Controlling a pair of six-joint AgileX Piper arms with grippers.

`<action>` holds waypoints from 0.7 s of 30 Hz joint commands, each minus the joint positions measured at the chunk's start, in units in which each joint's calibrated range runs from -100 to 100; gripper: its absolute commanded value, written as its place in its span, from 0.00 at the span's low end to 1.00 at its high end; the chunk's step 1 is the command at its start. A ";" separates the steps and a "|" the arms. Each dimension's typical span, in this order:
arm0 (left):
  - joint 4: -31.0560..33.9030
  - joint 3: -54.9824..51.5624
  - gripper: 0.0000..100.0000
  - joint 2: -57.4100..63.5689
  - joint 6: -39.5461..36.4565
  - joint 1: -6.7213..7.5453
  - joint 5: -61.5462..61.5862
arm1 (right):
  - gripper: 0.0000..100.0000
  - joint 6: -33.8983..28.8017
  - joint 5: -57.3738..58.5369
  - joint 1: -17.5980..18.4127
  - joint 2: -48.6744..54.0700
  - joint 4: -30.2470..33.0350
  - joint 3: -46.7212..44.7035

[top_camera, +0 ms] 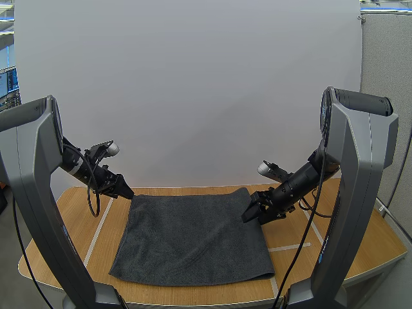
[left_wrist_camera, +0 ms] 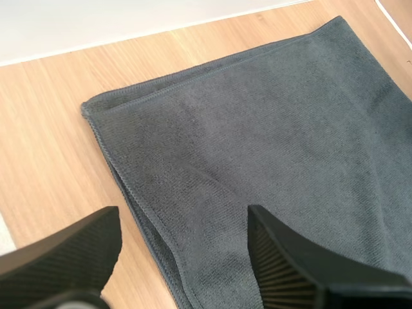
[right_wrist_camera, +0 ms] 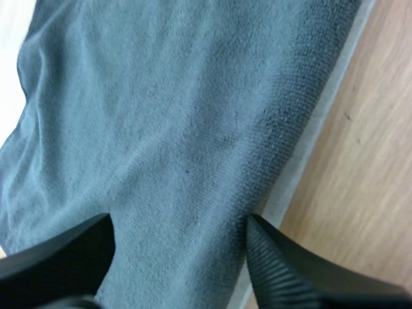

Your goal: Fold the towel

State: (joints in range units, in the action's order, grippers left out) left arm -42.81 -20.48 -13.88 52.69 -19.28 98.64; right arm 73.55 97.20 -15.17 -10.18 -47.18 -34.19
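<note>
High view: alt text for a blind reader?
A dark grey towel lies flat on a wooden table, with the left pincer at its far left corner and the right pincer at its far right corner.

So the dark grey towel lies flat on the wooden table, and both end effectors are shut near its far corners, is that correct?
Not quite. The left end effector and the right end effector are open, not shut; each wrist view shows this, over the towel. The rest holds: the towel lies flat on the wooden table, with both end effectors near its far corners.
</note>
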 commanded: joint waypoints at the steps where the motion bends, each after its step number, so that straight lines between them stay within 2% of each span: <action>1: -0.86 0.40 0.91 0.73 -0.42 -0.18 1.36 | 1.00 -0.71 1.00 -0.28 2.45 2.90 2.92; 4: -1.70 0.40 0.91 0.73 -0.42 -0.18 1.36 | 1.00 -1.41 1.00 -0.35 4.68 2.78 5.27; 7: -3.21 0.40 0.91 0.73 -0.42 -0.18 1.36 | 1.00 -1.65 1.19 -0.35 6.22 0.07 6.31; 10: -4.24 0.40 0.86 0.73 -0.42 -0.18 1.36 | 1.00 -0.61 1.19 0.40 6.55 -3.42 6.60; 11: -4.24 0.40 0.82 0.73 -0.33 0.04 1.36 | 0.94 -0.52 0.84 1.25 6.41 -3.54 6.60; 12: -4.24 0.40 0.77 0.73 -0.29 0.19 1.36 | 0.75 -0.52 0.10 1.81 6.30 -4.00 6.60; 14: -4.34 0.40 0.44 0.73 -0.29 1.16 1.36 | 0.26 -0.52 -3.27 3.44 5.69 -5.50 6.60; 15: -4.34 0.40 0.28 0.73 -0.16 1.56 1.36 | 0.06 -0.41 -4.42 3.90 5.56 -6.35 6.60; 16: -4.48 0.40 0.17 0.73 0.07 1.94 1.36 | 0.00 -0.31 -7.14 4.87 5.12 -7.28 6.60; 17: -4.47 0.40 0.00 0.73 0.53 2.54 1.36 | 0.00 -0.31 -9.11 5.51 4.78 -7.76 6.60; 21: -4.58 0.40 0.00 -0.52 0.44 4.34 1.36 | 0.00 -0.31 -16.83 8.52 2.50 -7.64 6.63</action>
State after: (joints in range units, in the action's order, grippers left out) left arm -46.02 -20.48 -13.88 52.83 -17.93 98.82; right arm 72.64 93.68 -11.84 -4.77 -51.94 -27.84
